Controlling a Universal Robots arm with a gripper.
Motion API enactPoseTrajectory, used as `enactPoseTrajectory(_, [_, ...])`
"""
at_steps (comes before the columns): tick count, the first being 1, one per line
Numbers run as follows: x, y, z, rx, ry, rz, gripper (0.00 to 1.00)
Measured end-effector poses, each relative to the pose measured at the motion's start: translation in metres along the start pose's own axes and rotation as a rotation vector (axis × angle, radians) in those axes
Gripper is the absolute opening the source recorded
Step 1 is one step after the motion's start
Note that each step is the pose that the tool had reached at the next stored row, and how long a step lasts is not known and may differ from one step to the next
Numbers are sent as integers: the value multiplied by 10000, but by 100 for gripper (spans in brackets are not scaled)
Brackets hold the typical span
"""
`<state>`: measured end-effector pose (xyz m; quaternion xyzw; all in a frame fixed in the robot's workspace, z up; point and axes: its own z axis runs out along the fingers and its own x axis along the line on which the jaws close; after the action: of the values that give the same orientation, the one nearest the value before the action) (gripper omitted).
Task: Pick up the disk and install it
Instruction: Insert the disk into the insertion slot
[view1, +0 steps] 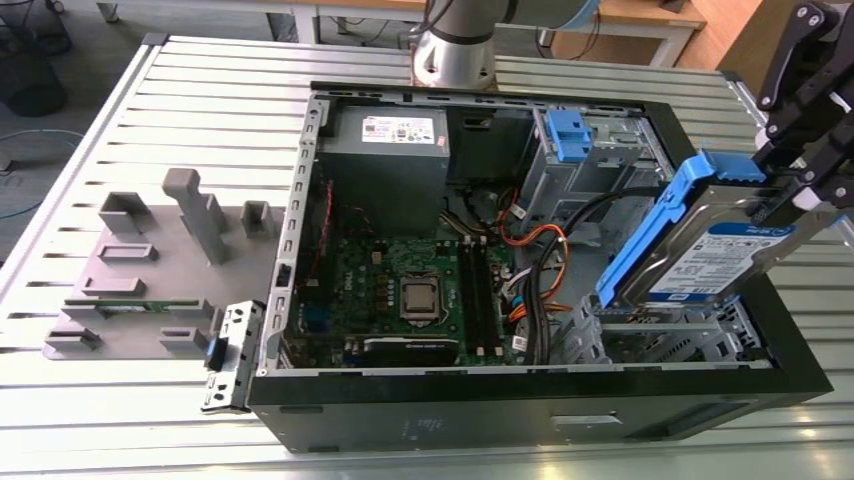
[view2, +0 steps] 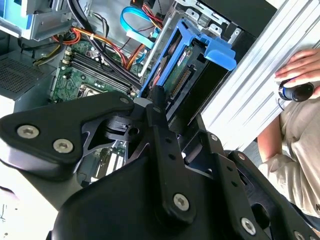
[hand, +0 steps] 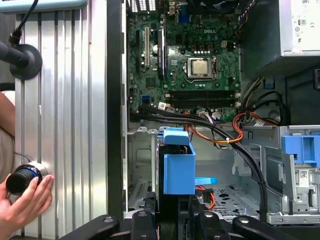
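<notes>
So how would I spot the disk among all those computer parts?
Find the open black computer case on the slatted metal table. Above its corner at the exterior view's right, the black gripper holds a flat silver metal disk, tilted. Unlike the grey power-supply box, it has a blue plastic frame.

Under gripper (view1: 785, 200): drive cage (view1: 667, 332) open-topped, free. Cables (hand: 227, 134) cross just past the disk (view1: 701, 255) it grips; case wall (hand: 115, 125) close alongside, a person's hand (hand: 25, 201) beyond that wall.

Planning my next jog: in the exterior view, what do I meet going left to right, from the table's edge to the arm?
Grey fixture block → motherboard → orange cables → the disk → pincer, clamped on the disk.
</notes>
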<state>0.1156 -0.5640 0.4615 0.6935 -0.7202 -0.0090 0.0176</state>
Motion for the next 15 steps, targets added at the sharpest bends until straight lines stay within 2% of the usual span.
enactPoseTrajectory(12, [-2, -18, 104, 0, 11, -63, 35])
enactPoseTrajectory(15, [-2, -19, 109, 0, 13, -65, 35])
